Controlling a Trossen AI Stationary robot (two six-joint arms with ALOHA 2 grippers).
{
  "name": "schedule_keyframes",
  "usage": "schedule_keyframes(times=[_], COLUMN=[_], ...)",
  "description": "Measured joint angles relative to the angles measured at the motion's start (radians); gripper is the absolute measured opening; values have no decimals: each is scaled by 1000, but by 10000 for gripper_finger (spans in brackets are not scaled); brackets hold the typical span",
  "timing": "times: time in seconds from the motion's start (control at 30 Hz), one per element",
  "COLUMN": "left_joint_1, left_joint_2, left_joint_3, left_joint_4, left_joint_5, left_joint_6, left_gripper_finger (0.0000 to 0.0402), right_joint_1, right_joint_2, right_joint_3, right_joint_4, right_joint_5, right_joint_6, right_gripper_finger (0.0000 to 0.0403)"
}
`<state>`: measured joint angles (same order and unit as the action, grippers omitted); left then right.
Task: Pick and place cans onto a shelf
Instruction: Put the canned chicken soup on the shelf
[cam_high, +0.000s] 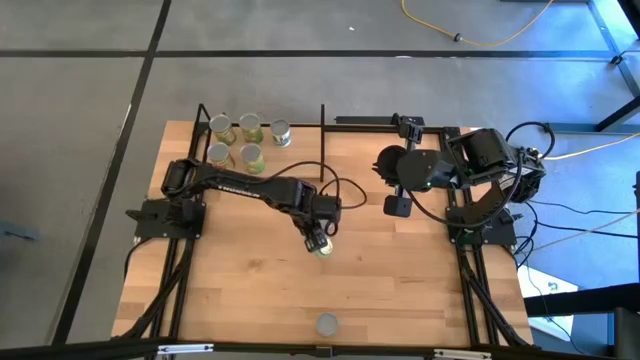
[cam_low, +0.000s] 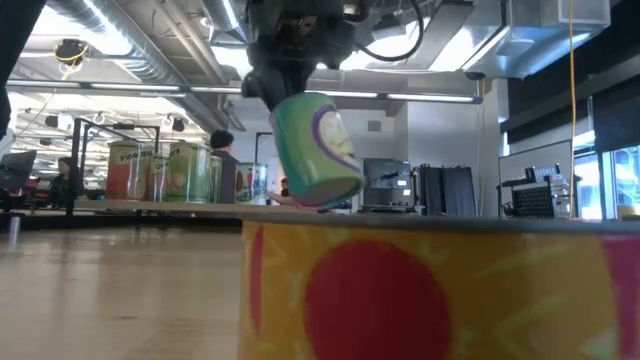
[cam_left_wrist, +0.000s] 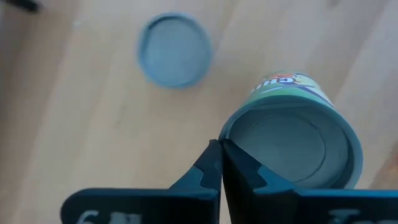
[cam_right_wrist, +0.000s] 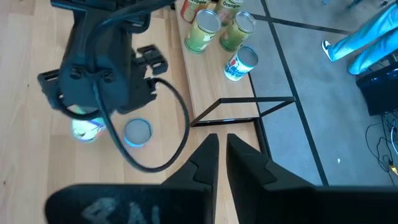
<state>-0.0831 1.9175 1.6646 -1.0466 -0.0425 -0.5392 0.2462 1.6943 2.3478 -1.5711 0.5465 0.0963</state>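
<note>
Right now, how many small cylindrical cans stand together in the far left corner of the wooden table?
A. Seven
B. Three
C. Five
C: the high view shows five small cylindrical cans grouped by the thin black metal posts of the shelf.

You are looking at five cans (cam_high: 245, 141) standing upright in a cluster on the shelf (cam_high: 322, 140), whose black posts are framing the board at the table's far left corner; four are showing greenish-yellow sides, one a white-and-blue label. A sixth can (cam_low: 315, 148), green with a purple-and-white label, is hanging tilted above the table's middle, its silvery recessed end (cam_left_wrist: 292, 146) facing upward. A seventh can (cam_high: 327, 323), grey-topped, yellow and red on its side, is standing upright alone near the front edge.
</note>
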Motion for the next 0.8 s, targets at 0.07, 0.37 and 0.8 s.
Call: schedule_keyframes(times=[0.07, 0.37, 0.8], left_joint_1=[9, 97, 282], left_joint_2=[0, -14, -19], left_joint_3=[32, 140, 184], left_joint_4=[-68, -265, -393], left_joint_5=[-21, -77, -181], left_joint_6=[1, 21, 156], left_gripper_finger=[0, 0, 1], right_joint_1=[0, 0, 0], right_joint_2=[0, 0, 0], right_joint_3=[0, 0, 0], right_joint_4=[0, 0, 0], right_joint_5=[0, 0, 0], right_joint_6=[0, 0, -4], right_gripper_finger=[35, 35, 35])
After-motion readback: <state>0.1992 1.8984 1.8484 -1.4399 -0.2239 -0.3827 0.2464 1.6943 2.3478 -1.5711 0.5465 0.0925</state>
